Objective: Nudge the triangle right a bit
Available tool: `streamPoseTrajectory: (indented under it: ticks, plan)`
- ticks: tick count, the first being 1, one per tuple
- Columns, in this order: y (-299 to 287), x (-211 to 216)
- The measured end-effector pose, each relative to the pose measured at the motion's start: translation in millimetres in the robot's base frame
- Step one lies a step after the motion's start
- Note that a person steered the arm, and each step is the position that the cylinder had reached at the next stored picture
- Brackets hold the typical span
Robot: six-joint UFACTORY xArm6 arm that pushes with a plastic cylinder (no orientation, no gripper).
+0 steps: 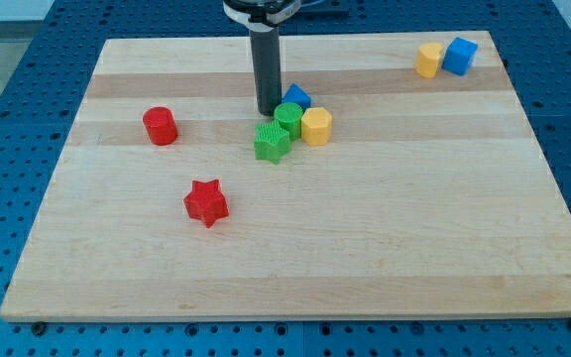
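The small blue triangular block (296,96) sat a little above the middle of the pale wooden bench (385,228), toward the view's top, with the dark rod standing just at its left. The arm carried no claw at all, only that straight rod, so nothing was held; my tip (269,112) rested on the wood, touching or all but touching the triangle's left side.

The way to the view's right was partly crowded. A green cylinder block (287,118) pressed against the triangle's lower edge, a yellow hexagonal block (316,126) touched that green one on its right, and a green star-shaped block (273,142) lay just below the tip, against the green cylinder.

Well apart at the view's left stood a red cylinder block (160,126), and below it, nearer the view's bottom, a red star-shaped block (205,202). In the top right corner a yellow block (428,59), its shape hard to tell, touched a blue cube (459,56).

The bench showed light planks with darker bands, and it lay on a blue perforated surface (8,149).
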State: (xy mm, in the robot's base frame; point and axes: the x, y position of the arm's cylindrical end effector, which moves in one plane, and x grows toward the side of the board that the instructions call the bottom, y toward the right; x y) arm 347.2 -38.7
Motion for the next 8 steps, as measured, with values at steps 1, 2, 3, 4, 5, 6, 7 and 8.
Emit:
streamPoseTrajectory:
  ticks: [1,2,3,4,5,6,7,8]
  plan:
    - [0,-8]
    - [0,-15]
    - [3,-15]
    - [9,-15]
    - [11,-15]
    - [11,-15]
    - [16,-15]
    - [19,-15]
